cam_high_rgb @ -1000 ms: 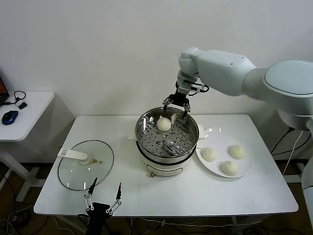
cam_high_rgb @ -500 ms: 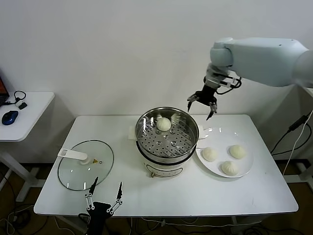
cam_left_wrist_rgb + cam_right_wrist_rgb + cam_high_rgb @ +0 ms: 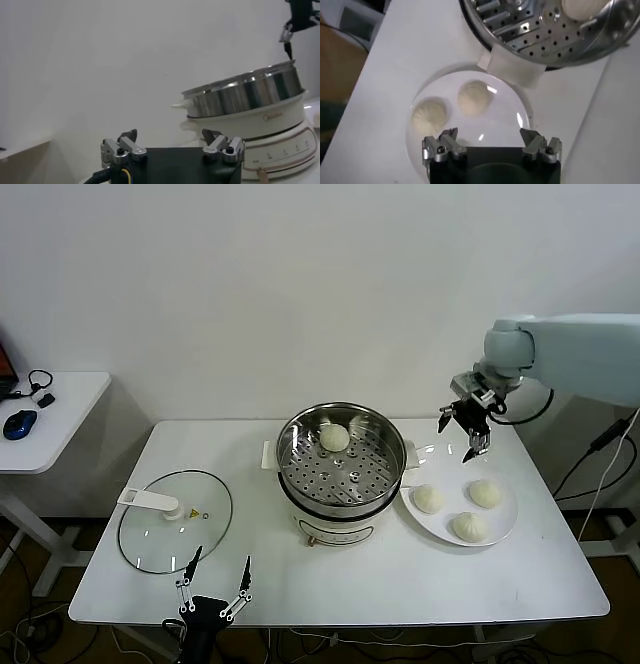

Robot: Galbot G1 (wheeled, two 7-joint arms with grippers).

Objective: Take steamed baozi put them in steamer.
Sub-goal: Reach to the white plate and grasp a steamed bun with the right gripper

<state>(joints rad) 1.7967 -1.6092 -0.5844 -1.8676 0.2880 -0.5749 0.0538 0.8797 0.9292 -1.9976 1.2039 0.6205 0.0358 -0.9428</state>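
My right gripper (image 3: 468, 431) hangs with jaws wide and empty above the flat white plate's (image 3: 505, 519) far rim, clear air all round. Three pleated off-white steamed baozi (image 3: 470, 527) sit on that plate beside the round stainless-steel steamer (image 3: 342, 459), which holds one bun (image 3: 334, 438) on its perforated tray. My left gripper (image 3: 212, 590) idles, jaws open and empty, off the white counter's (image 3: 400, 574) near edge.

Head view looks down over the table (image 3: 120, 594); both wrist views share the steamer (image 3: 245, 95).

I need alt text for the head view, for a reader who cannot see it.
The right end effector, open and empty, hovers above a white plate holding three baozi, beside a steel steamer with one baozi on its tray. A glass lid lies left; the left end effector waits at the table's near edge.
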